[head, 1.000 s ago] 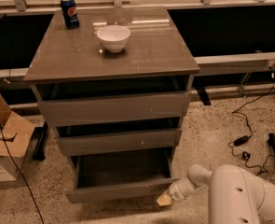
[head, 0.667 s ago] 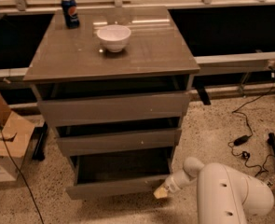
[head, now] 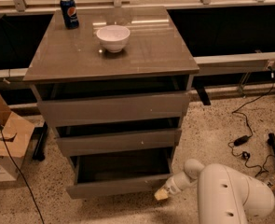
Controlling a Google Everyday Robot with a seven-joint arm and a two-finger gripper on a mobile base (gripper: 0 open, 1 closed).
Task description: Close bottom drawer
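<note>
The bottom drawer [head: 114,186] stands open, pulled out well past the front edge of the bench [head: 151,55], so that its shallow box and dark floor show from above. Its narrow front runs left to right, parallel to that front edge, and sits low, close to the speckled floor [head: 211,134].

The gripper [head: 161,195] is down at floor level, below and forward of the bench's front right corner, at the right end of the drawer's front. It looks to be touching or just beside that front face, though contact cannot be told for sure. Whether the gripper is wide or narrow I cannot tell; it holds nothing that can be seen.

From the gripper, the drawer lies to the left and toward the cabinet, so the closing push would run straight back under the bench, square to the drawer's long front. Since the gripper meets the front near its right end and not its middle, the push may skew the drawer on its runners.

The middle drawer [head: 118,141] and the top drawer [head: 113,108] each stand out a little less.
</note>
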